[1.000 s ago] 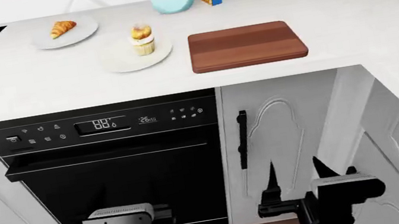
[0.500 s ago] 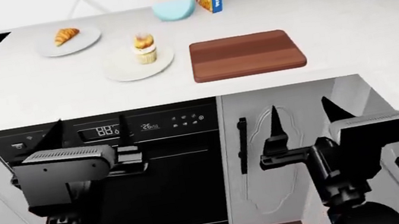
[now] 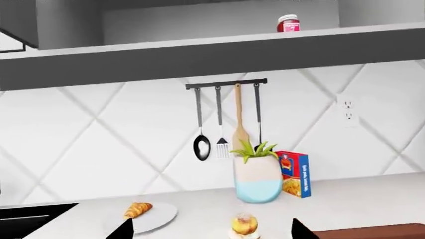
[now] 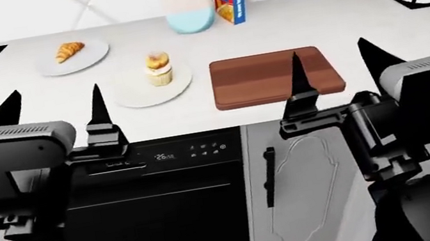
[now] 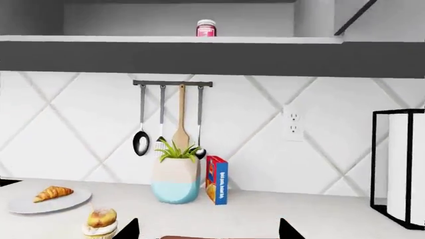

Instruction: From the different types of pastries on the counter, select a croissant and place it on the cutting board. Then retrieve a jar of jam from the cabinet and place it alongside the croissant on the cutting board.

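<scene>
On the white counter (image 4: pixel 328 18) we see a croissant (image 4: pixel 69 50) on a plate (image 4: pixel 92 54), at the back left. Our left gripper (image 4: pixel 49 111) and right gripper (image 4: pixel 336 66) both hang wide, empty.

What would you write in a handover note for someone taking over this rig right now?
Left pincer: open, empty, raised in front of the counter.
Right pincer: open, empty, raised at the counter's front edge, near the cutting board.
Croissant: on its white plate, back left of the counter.
Cupcake: on the nearer plate, just left of the board.
Cutting board: bare.
Jar of jam: up on the open cabinet shelf above the utensil rail.
Done: nothing placed.
Left: croissant onto the board, then the jam beside it.
</scene>
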Motion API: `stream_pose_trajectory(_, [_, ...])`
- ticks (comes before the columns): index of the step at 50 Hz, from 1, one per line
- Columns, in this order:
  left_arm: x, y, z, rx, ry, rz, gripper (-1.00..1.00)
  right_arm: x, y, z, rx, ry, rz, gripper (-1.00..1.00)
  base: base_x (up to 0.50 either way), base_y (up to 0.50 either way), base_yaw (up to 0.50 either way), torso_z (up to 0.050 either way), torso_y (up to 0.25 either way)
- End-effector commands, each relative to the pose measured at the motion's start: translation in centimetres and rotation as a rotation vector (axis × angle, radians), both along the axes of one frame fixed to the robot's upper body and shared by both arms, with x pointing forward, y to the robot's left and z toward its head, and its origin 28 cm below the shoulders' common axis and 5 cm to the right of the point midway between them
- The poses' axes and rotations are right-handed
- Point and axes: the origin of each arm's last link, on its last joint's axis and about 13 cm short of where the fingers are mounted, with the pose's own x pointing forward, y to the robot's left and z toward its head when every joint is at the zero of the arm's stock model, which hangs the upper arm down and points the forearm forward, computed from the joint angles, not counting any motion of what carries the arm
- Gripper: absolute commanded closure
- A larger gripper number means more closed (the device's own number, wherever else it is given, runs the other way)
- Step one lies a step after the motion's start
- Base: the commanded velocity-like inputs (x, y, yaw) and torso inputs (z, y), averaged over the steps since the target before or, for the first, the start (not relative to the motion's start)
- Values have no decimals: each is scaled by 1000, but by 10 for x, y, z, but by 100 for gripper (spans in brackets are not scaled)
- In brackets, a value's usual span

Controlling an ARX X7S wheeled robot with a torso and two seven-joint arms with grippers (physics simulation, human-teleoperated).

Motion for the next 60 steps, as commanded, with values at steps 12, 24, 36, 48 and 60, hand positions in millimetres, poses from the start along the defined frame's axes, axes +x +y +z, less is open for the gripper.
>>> stream_pose_trajectory(12, [-11,21,21,31,-34,29,-100,-9,-6,18,-8,-42,33,-100,266,482,0,50,23])
stream_pose_trajectory(24, [-9,24,36,63,-23,11,-100,-10,-16,29,-30,-2,31,-100,462,23,0,50,23])
stream_pose_trajectory(36, [-5,33,47,92,-5,24,-100,-13,-22,58,-87,5,51,-100,390,0,0,50,23])
stream_pose_trajectory(48, [-10,38,58,104,-7,27,-100,-13,-26,76,-72,-9,65,-100,323,0,0,50,23])
stream_pose_trajectory(60, [-11,40,61,124,-14,40,-100,-14,-29,79,-66,-22,59,-100,443,0,0,50,23])
